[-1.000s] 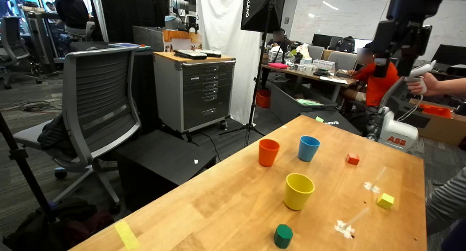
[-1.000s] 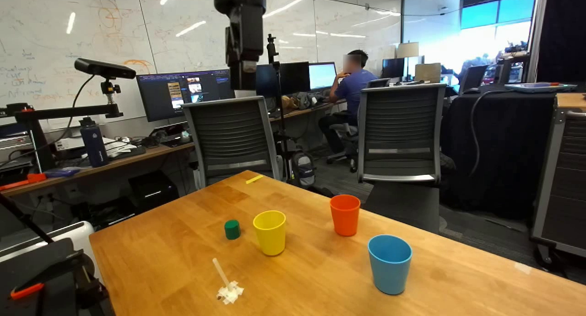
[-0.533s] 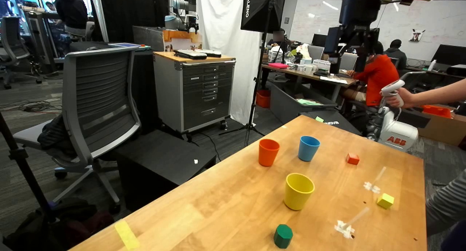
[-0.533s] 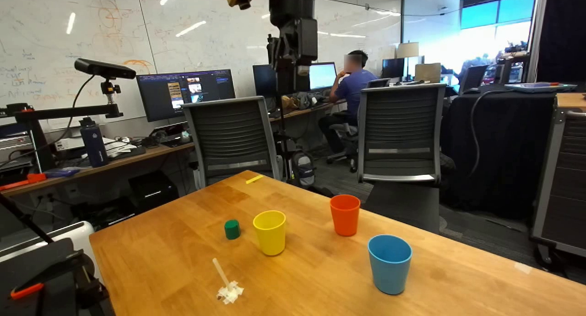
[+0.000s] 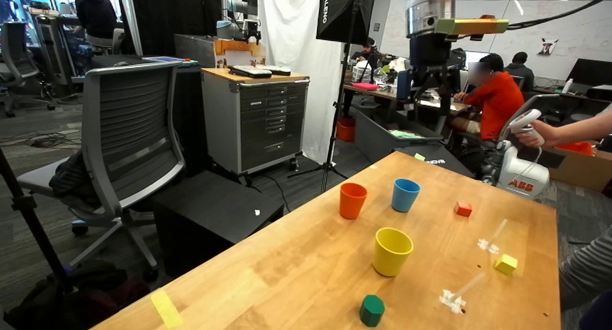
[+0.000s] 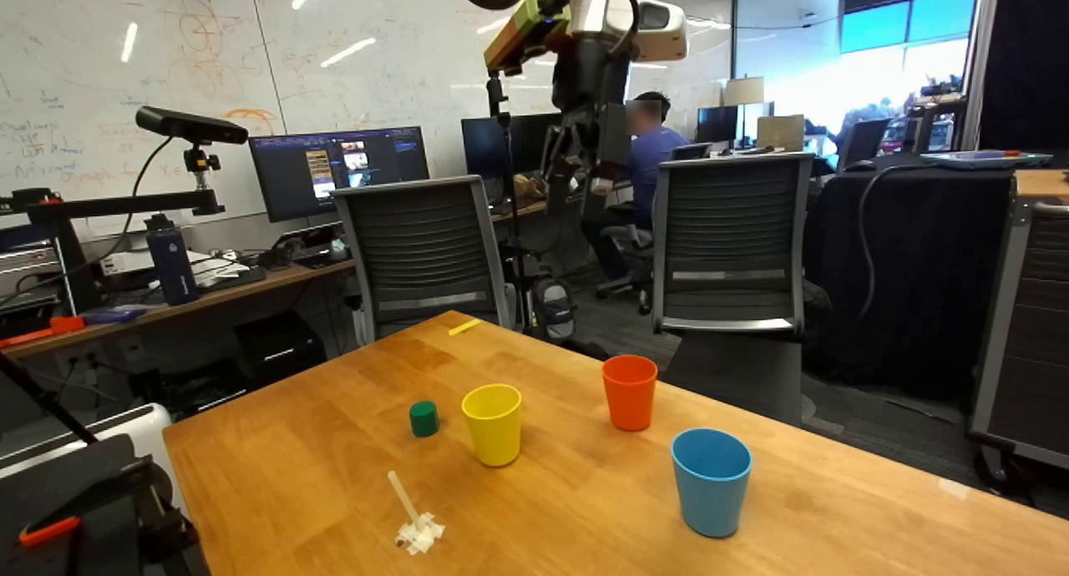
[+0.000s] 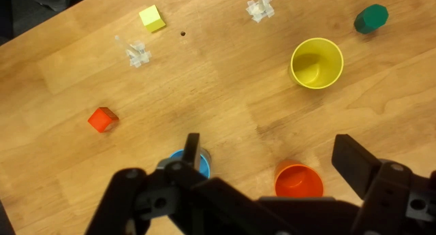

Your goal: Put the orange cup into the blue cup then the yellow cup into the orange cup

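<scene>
blue cup [image 6: 711, 486]: upright on surface [image 6: 292, 476], whole in both exterior views, partly covered by gripper [image 7: 267, 149] in wrist view
red block [image 5: 463, 208], yellow block [image 5: 506, 264]: wrist view plus an exterior view only
orange cup [image 5: 353, 203]: upright, near blue cup, apart
yellow cup [image 5: 391, 260]: upright, farther from blue cup
gripper: spread, pointing down, above blue cup's height
gripper vs earlier: lower in both exterior views

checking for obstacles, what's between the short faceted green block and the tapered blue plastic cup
The tapered yellow plastic cup stands between them; the wrist view and both exterior views show it.
</scene>
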You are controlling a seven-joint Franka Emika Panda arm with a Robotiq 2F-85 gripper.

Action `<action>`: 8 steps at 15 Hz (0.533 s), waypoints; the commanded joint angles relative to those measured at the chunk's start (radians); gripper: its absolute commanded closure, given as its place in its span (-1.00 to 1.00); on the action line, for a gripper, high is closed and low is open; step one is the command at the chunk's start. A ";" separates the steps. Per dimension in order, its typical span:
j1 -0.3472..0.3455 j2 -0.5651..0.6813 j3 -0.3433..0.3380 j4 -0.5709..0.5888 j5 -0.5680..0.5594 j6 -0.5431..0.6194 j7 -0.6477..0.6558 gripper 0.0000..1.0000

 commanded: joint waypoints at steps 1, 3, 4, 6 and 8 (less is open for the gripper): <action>0.002 0.021 0.000 0.025 0.000 -0.016 0.002 -1.00; 0.008 0.036 0.001 0.047 0.000 -0.031 0.009 -1.00; 0.009 0.036 0.001 0.052 0.000 -0.034 0.010 -1.00; 0.009 0.036 0.001 0.058 0.000 -0.038 0.011 -1.00; 0.009 0.036 0.001 0.059 0.000 -0.039 0.011 -1.00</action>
